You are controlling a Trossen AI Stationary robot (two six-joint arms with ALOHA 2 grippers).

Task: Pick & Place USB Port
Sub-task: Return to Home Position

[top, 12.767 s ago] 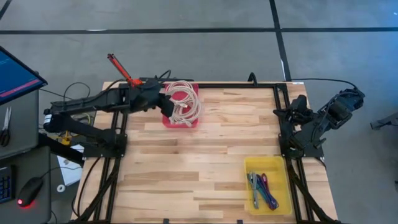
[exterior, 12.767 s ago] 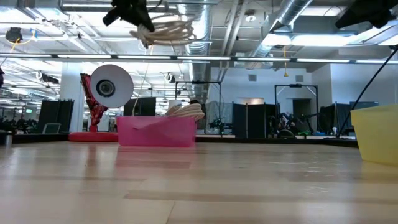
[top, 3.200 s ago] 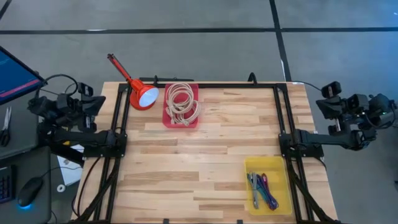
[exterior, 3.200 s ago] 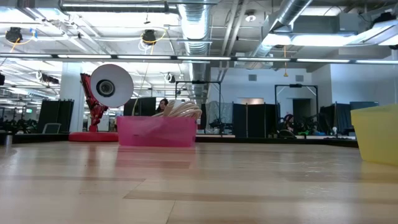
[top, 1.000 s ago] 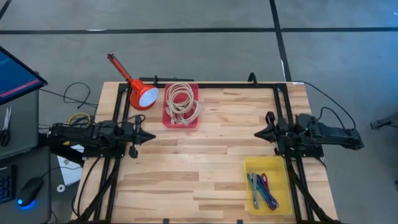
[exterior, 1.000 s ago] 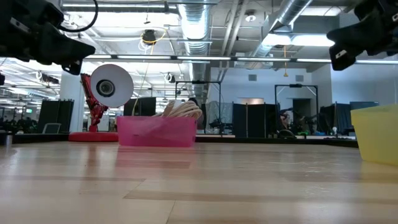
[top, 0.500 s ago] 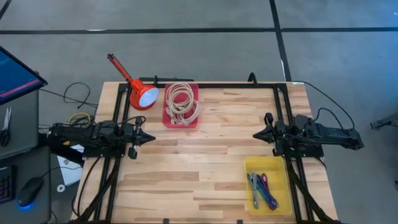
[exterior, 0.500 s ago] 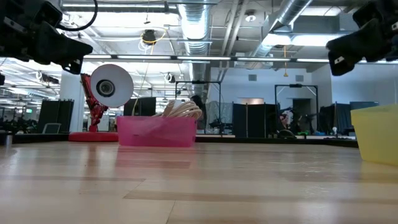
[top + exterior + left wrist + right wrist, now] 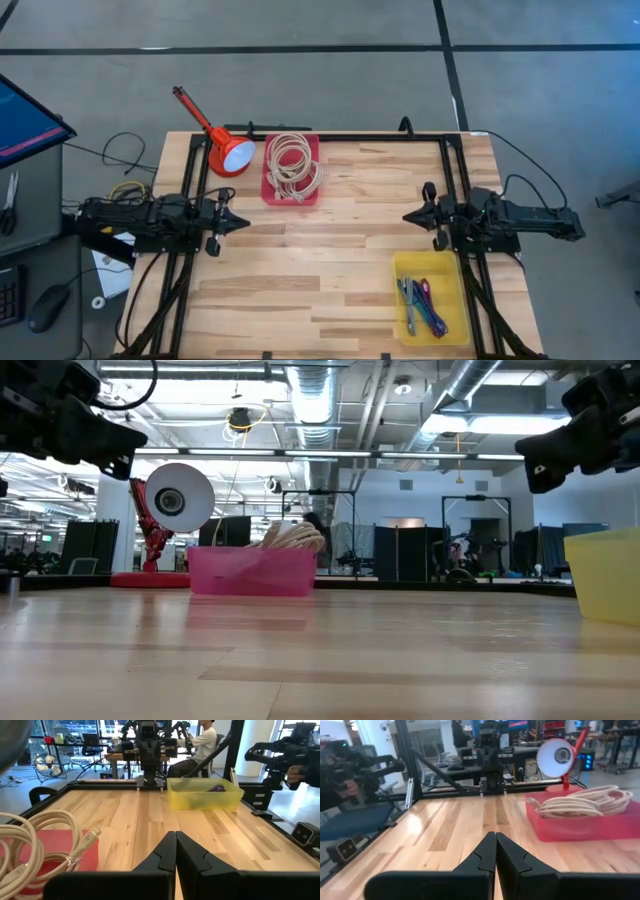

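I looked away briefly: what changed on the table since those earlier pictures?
The left claw let its white cable coil drop into the red bin and drew back leftward, shut. The right claw unfolded to point inward. The yellow bin and lamp stayed.

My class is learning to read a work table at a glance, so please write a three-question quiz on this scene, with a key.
1. True or false: the white cables lie in the yellow bin.
2. Which stands beside the red bin? A) lamp B) mug C) kettle
3. Fill in: the left gripper and the right gripper both have fingers ____.
Key: 1 false; 2 A; 3 shut.
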